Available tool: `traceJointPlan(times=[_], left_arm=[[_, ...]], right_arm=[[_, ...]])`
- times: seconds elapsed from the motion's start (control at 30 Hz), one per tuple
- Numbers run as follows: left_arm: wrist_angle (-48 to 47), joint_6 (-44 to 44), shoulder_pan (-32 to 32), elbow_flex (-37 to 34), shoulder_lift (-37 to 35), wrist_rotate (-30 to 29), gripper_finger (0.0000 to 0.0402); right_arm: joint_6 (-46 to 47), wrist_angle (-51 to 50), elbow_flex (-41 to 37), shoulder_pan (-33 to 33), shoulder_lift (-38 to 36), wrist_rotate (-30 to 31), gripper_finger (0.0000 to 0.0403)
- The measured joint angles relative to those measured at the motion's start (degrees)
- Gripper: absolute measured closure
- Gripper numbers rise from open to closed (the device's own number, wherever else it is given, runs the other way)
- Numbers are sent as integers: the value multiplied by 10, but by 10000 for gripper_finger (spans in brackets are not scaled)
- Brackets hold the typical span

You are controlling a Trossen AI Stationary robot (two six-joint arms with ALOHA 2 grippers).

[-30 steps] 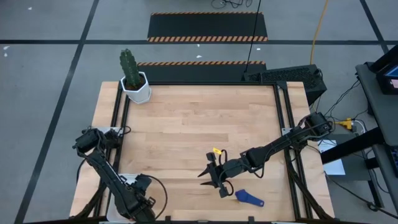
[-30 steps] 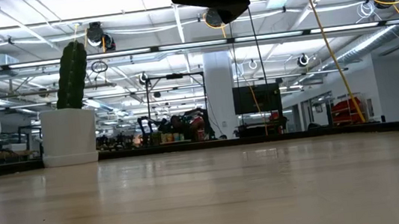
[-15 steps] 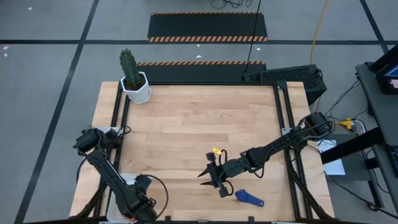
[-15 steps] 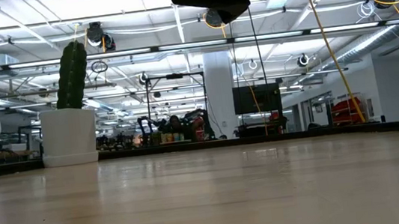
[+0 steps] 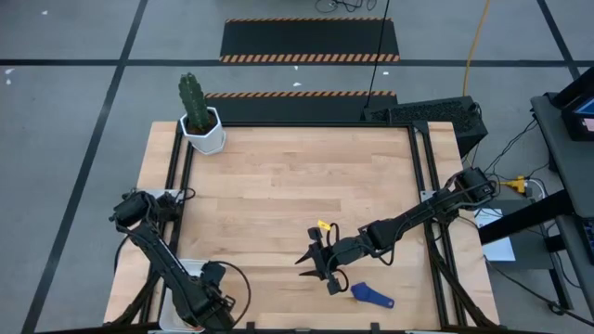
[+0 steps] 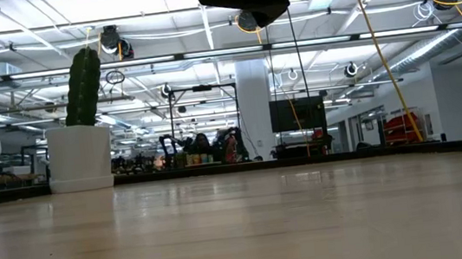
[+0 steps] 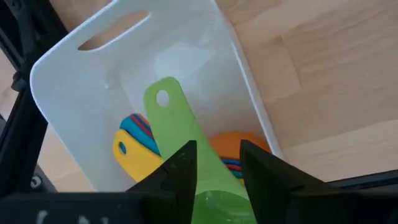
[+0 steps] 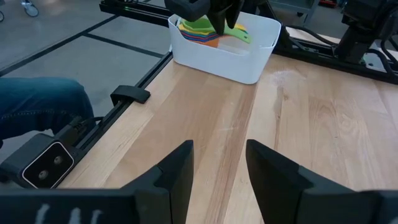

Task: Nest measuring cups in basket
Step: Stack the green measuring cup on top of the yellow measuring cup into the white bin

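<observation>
Left gripper (image 5: 206,301) sits at the table's near-left corner, directly over the basket (image 7: 68,93). In the left wrist view its two fingers (image 7: 180,171) are opening around the green measuring cup (image 7: 180,140), letting it go near the bowl end. The green cup's long axis runs lengthwise along the basket; its handle with the hang hole points toward the basket end that has the slot grip. The cup lies inside the basket, above the other cups. Under it lie the yellow cup (image 7: 134,155), a light blue cup (image 7: 134,127) with a red edge showing beside it, and the orange cup (image 7: 239,143) by the basket's side wall. Exact stacking order can't be told.

In the right wrist view the basket (image 8: 245,62) stands at the table edge with the coloured cups (image 8: 202,31) showing over its rim, and the left gripper (image 8: 214,9) is right above them.

Mid-table, the right gripper (image 5: 320,263) hovers over bare wood, fingers (image 8: 177,174) spread apart, grasping nothing. A small yellow piece (image 5: 323,225) is attached to it, toward the table's far side. The dark blue cup (image 5: 372,296) lies on the table near the front edge, just beside the right gripper on its right, not touching it. Its long axis runs roughly left-right, slightly tilted. Which end is the handle can't be told.

Far-left corner: white pot with cactus (image 5: 199,119).
</observation>
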Motion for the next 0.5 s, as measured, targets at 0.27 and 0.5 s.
traceJointPlan(times=[0.27, 0.5], left_arm=[[11, 61, 3, 0, 0, -118, 275], [-6, 27, -7, -2, 0, -103, 284]], right_arm=[[-4, 0, 0, 0, 0, 0, 261], [-4, -6, 0, 0, 0, 0, 261]])
